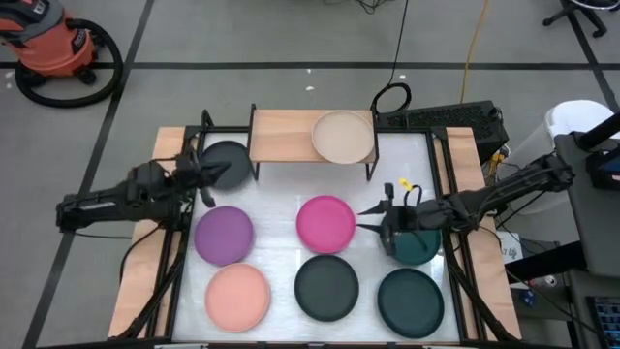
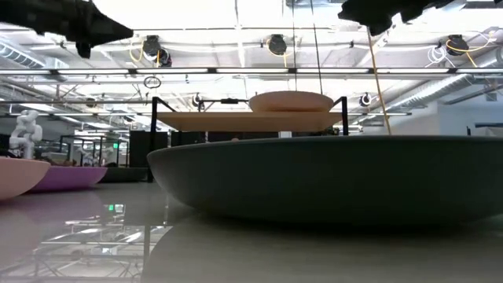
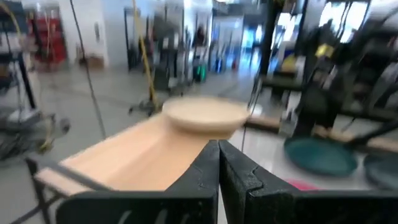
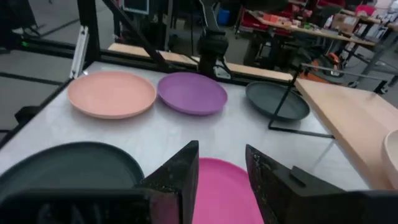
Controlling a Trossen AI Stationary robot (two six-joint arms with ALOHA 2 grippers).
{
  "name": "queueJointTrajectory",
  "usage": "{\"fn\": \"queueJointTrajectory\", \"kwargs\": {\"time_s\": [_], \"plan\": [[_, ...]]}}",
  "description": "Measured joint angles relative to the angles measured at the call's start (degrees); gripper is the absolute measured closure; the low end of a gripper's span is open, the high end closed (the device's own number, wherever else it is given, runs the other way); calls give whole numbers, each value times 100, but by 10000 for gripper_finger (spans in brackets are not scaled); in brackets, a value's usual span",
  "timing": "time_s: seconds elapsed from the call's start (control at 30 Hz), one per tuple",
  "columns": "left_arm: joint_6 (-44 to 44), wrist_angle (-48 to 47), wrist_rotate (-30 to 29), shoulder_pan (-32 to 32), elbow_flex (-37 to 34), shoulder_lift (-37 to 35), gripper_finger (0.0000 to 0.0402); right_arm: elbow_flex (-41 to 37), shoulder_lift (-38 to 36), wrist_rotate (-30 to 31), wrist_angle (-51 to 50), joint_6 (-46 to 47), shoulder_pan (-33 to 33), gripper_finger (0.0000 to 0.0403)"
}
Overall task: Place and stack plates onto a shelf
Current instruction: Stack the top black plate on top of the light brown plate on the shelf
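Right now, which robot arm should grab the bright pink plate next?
Probably the right. The right gripper hangs open just beside the magenta plate, fingers pointing at its rim. The left gripper is shut, farther off by the dark grey plate near the shelf.

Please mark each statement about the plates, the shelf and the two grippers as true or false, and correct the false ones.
1. A beige plate lies on the shelf. True.
2. The right gripper holds the magenta plate. False: its fingers are open above it, holding nothing.
3. The left gripper has its fingers shut. True.
4. The purple plate is stacked on the salmon pink plate. False: they lie apart on the table.
5. Two plates lie on the shelf. False: only the beige one.
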Motion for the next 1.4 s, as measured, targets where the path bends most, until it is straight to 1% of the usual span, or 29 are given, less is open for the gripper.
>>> {"fn": "queueJointTrajectory", "kwargs": {"time_s": [0.17,0.37,0.53,0.7,0.8,0.93,1.1,1.2,1.3,1.4], "plan": [[-143,-924,-196,0,837,1158,398,-84,-247,-2,-13,-3,-2,289],[-273,-1806,-208,0,1522,2370,398,-374,-517,-8,-22,100,-2,289],[-843,-2911,-208,0,2021,3009,398,-556,-798,-6,-21,123,-2,289],[-1429,-3653,-206,0,2058,3513,393,-608,-1020,-7,-17,124,-2,289],[-1743,-4234,-206,2,2051,3853,375,-608,-1082,-7,-17,163,-2,289],[-2141,-4721,-214,2,2049,4244,334,-608,-1076,-11,-20,188,-7,289],[-2253,-4736,-329,5,2049,4846,274,-610,-1065,-11,-17,199,-7,289],[-2246,-4734,-396,90,2049,5295,246,-610,-1067,-13,-17,294,-7,289],[-2106,-4723,-471,213,2049,5707,227,-608,-1067,-31,-20,318,-4,289],[-1990,-4649,-490,365,2047,6021,219,-608,-1067,-33,-45,399,22,289]]}}
